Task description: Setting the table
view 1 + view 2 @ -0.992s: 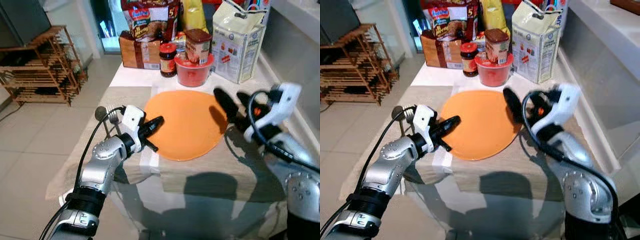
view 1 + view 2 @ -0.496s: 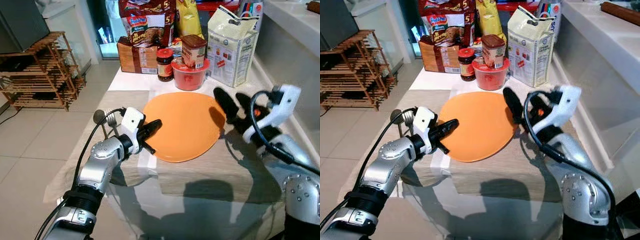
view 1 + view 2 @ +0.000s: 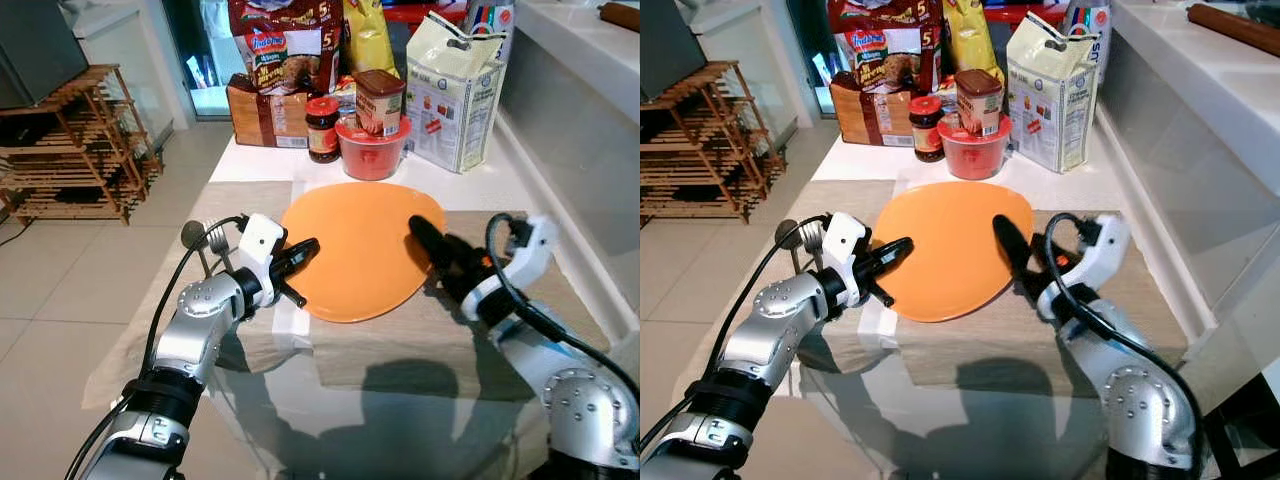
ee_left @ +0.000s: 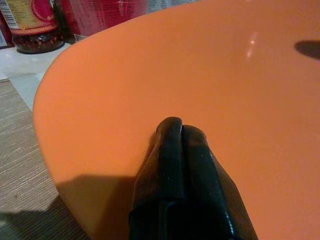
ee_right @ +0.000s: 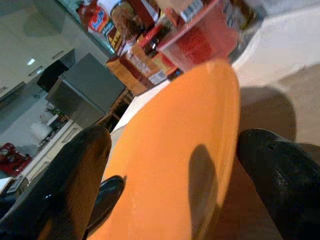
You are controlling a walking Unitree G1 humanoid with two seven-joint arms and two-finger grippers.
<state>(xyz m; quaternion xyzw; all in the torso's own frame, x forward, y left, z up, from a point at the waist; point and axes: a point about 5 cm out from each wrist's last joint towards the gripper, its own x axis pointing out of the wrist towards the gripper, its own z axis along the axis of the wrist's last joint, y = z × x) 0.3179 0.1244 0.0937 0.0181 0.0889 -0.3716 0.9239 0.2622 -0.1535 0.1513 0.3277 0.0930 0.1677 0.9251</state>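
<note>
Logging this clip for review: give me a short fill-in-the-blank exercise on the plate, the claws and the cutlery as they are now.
1. The plate on the placemat is coloured ____.
2. The left claw has its fingers pressed ____ at the plate's edge.
3. The right claw has its fingers spread ____ at the plate's right side.
4. Beside the left arm lie a spoon and a ____.

Missing words: orange; together; apart; fork
</note>
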